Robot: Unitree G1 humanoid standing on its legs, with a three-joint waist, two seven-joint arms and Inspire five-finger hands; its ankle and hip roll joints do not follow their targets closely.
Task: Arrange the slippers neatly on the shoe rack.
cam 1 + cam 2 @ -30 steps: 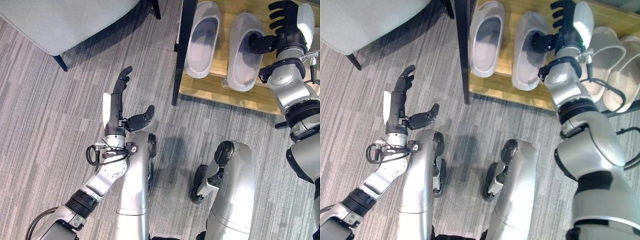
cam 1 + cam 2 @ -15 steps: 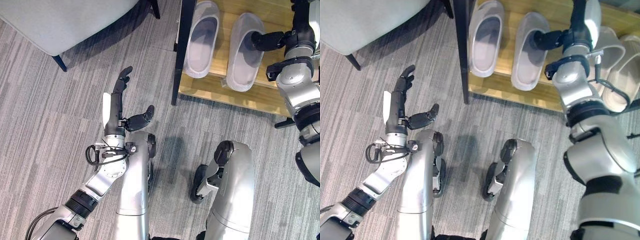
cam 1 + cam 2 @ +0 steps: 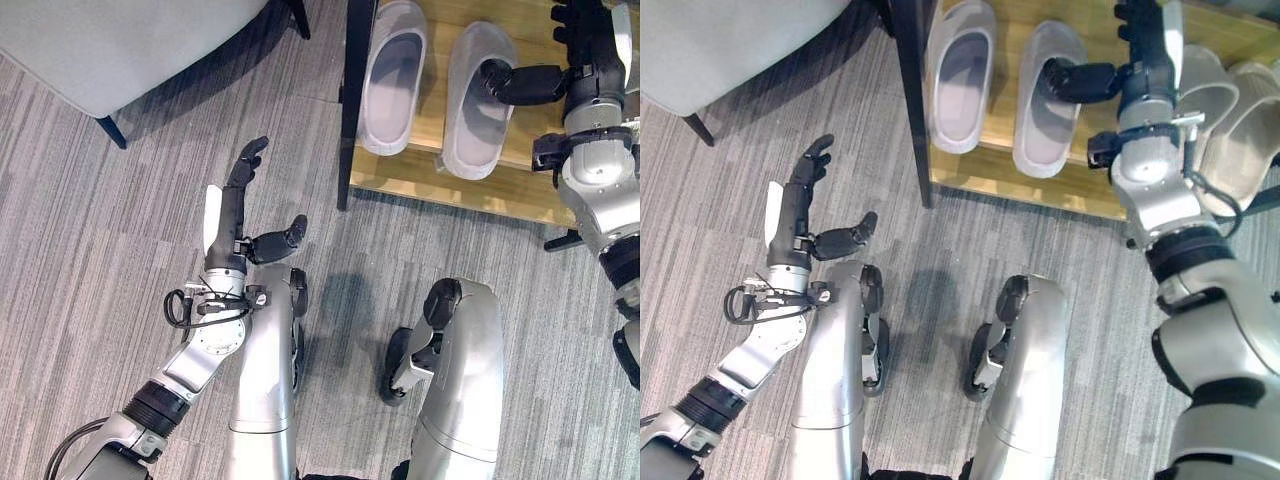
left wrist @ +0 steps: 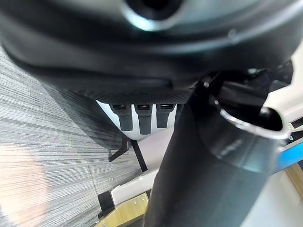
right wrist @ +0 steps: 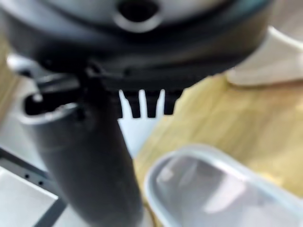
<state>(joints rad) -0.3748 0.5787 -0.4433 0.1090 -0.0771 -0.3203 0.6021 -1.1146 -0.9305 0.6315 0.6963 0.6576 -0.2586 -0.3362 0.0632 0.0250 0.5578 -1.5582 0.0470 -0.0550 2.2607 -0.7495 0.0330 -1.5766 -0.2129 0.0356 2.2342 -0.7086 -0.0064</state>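
Note:
Two grey slippers lie side by side on the wooden shoe rack (image 3: pixel 470 190), the left one (image 3: pixel 392 75) by the black post and the right one (image 3: pixel 470 110) beside it. My right hand (image 3: pixel 592 55) hovers over the rack just right of the right grey slipper. It is open, its fingers straight, and its thumb reaches across onto the top of that slipper (image 5: pixel 213 189). My left hand (image 3: pixel 232 215) is held open over the carpet, well left of the rack, with nothing in it.
A pair of beige slippers (image 3: pixel 1215 95) sits on the same shelf, right of my right hand. The rack's black post (image 3: pixel 352 100) stands at its left end. A grey upholstered seat (image 3: pixel 130 40) with dark legs is at the far left, above striped grey carpet.
The whole view has shifted slightly. My right hand rose a little, its thumb staying at the right grey slipper. The left hand has not moved.

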